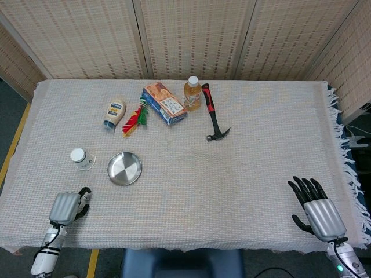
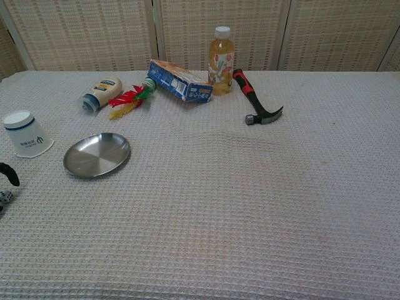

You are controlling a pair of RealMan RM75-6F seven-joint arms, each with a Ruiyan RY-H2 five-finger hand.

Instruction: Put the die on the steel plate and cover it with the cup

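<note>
The small white die (image 2: 5,196) lies on the cloth at the near left, at the edge of the chest view. My left hand (image 1: 68,207) reaches around it; one dark fingertip (image 2: 10,175) curls just beyond the die with a gap between them. The head view shows the die between finger and thumb. The steel plate (image 1: 124,168) (image 2: 97,154) sits to the right of and beyond the die. A white paper cup (image 1: 81,158) (image 2: 25,134) stands upside down, left of the plate. My right hand (image 1: 316,214) hovers at the near right with fingers spread, holding nothing.
Along the back lie a mayonnaise bottle (image 1: 114,113), a red and green toy (image 1: 135,119), a snack box (image 1: 164,103), a juice bottle (image 1: 193,92) and a hammer (image 1: 214,116). The table's (image 1: 243,174) near edge runs just below both hands.
</note>
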